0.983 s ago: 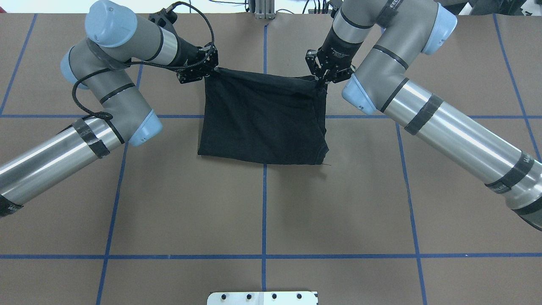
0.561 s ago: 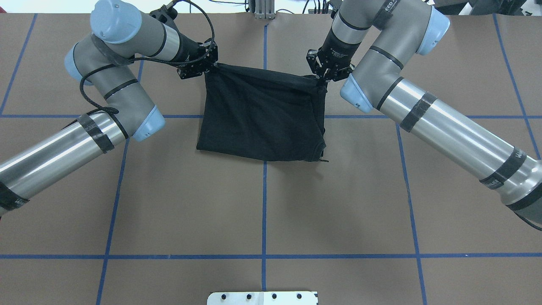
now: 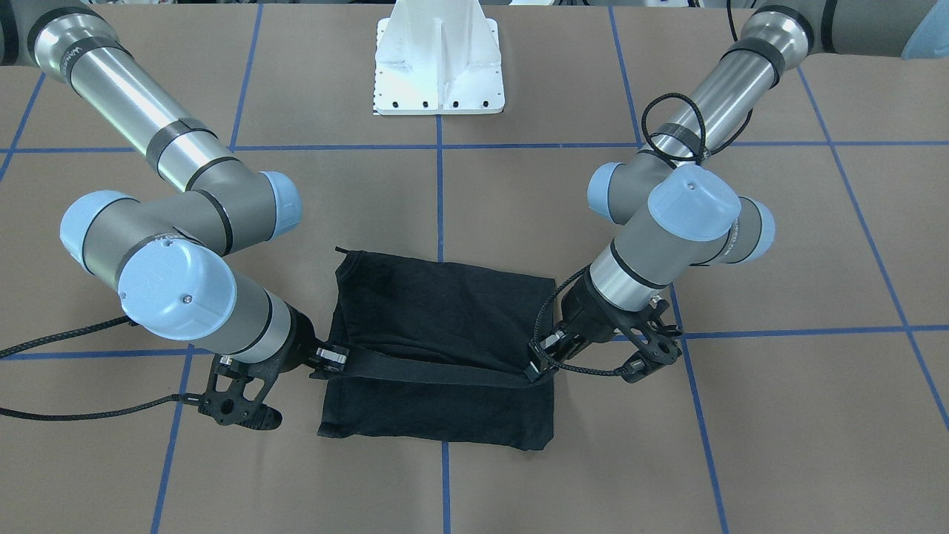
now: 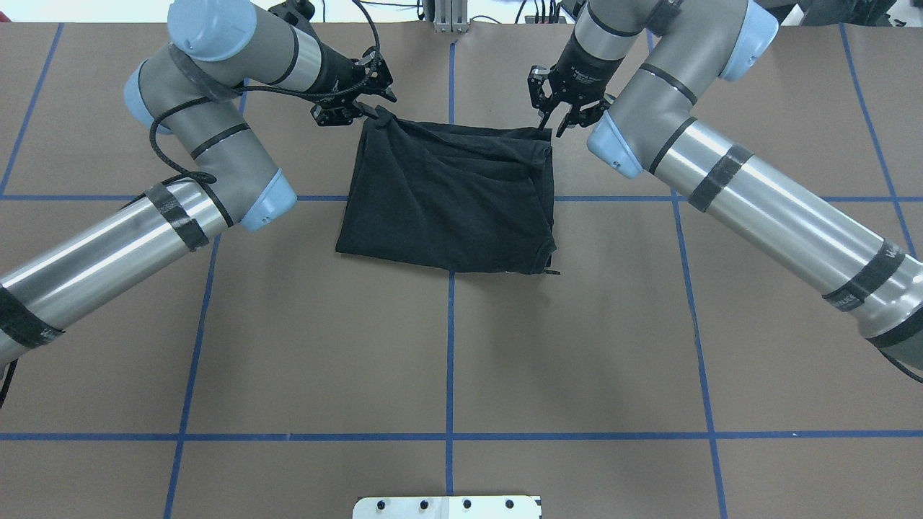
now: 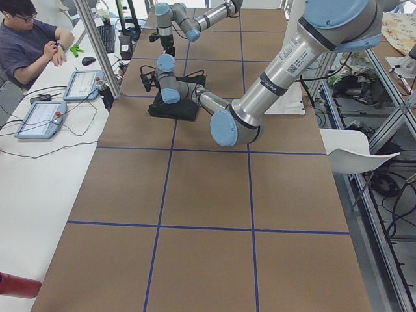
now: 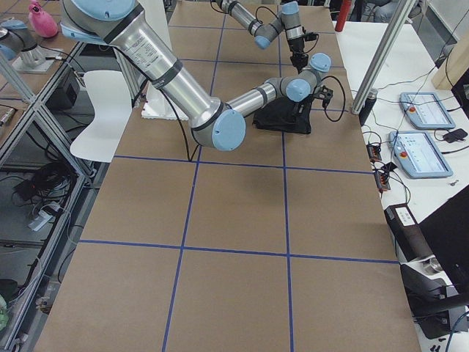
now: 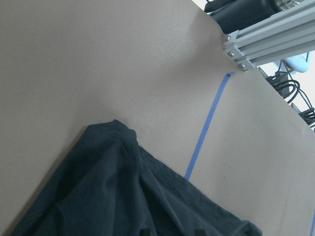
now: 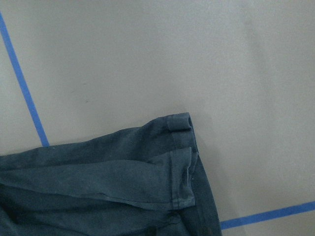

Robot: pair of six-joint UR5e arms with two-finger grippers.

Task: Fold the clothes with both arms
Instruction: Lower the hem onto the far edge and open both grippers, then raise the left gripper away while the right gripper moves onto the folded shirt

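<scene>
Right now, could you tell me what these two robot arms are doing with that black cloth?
The robot is folding a black T-shirt on the table. It lies folded into a rough rectangle, no logo showing. The left pincer sits at its far left corner, the right pincer at its far right corner; both look open, and the wrist views show the corners resting on the table.
</scene>
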